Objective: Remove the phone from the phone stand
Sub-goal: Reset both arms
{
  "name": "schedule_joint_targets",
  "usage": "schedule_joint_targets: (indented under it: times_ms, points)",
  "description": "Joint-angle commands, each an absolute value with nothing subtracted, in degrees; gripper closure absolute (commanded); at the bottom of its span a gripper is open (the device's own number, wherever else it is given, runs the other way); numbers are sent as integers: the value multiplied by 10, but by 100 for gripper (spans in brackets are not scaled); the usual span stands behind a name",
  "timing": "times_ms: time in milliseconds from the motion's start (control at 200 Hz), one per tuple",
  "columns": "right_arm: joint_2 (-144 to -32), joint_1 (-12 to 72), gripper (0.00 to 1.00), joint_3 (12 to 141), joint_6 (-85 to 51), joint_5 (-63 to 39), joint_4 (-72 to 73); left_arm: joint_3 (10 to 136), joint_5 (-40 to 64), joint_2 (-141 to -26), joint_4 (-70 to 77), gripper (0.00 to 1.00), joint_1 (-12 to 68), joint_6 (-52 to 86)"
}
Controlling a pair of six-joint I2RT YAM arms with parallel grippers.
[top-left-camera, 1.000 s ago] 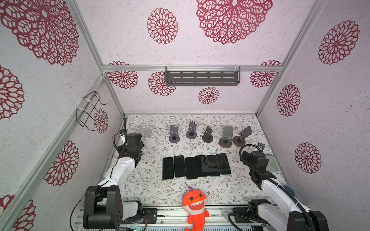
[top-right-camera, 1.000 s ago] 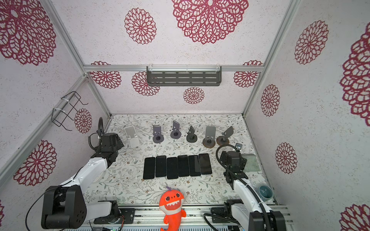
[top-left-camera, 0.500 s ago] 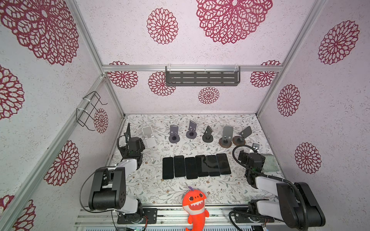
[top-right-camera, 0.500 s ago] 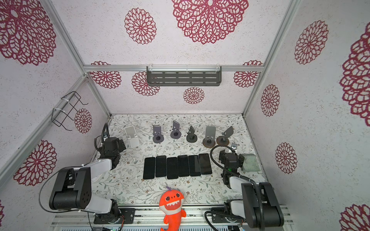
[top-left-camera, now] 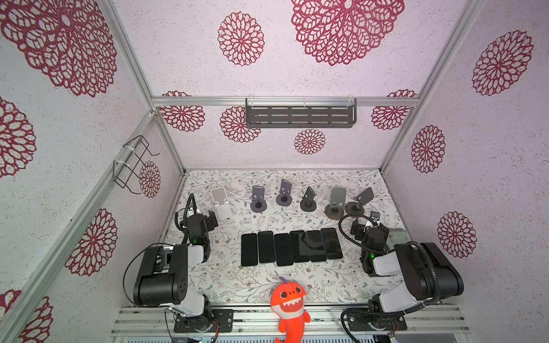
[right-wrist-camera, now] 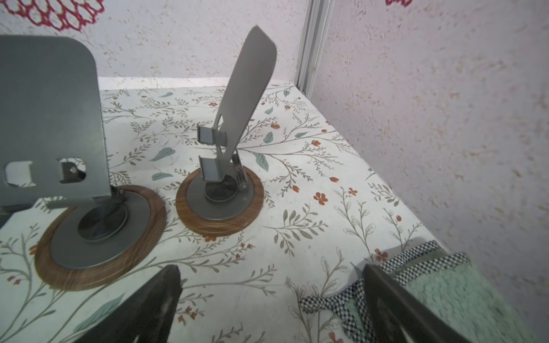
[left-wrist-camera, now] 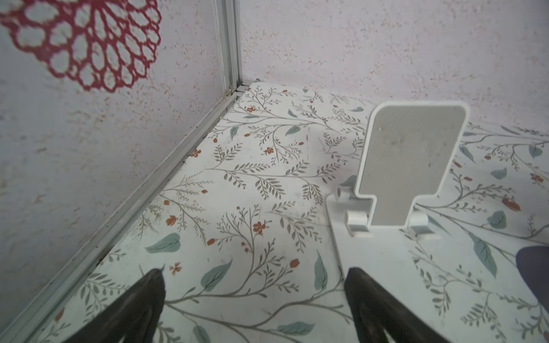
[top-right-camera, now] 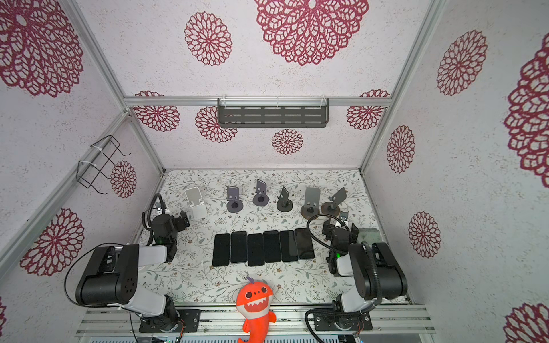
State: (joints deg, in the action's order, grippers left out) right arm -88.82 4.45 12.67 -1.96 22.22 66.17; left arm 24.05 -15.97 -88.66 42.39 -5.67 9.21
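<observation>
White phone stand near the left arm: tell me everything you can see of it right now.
The white phone stand looks like matte plastic. It has a flat rectangular base plate, two small lugs at the panel's foot, and a rounded back panel with a greyish face, tilted back. It holds no phone. It sits on the floral table at the left end of the stand row, apart from the neighbouring grey stand. One of the open left gripper's fingers overlaps the base's near edge; contact cannot be told.

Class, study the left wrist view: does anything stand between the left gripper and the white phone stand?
Nothing visible does. The open left gripper hangs over bare table, with the empty white phone stand just ahead.
</observation>
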Motion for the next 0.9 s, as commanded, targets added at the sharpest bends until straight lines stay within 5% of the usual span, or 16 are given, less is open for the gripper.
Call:
schedule_joint_targets:
  times_ms: [0, 896]
  points:
    - [-881, 39, 1, 142, -16, 206, 699, 242, -128, -895, 513, 2, -63, 74]
    - [-884, 32, 1, 151, -19, 195, 682, 245, -127, -890, 496, 2, -65, 76]
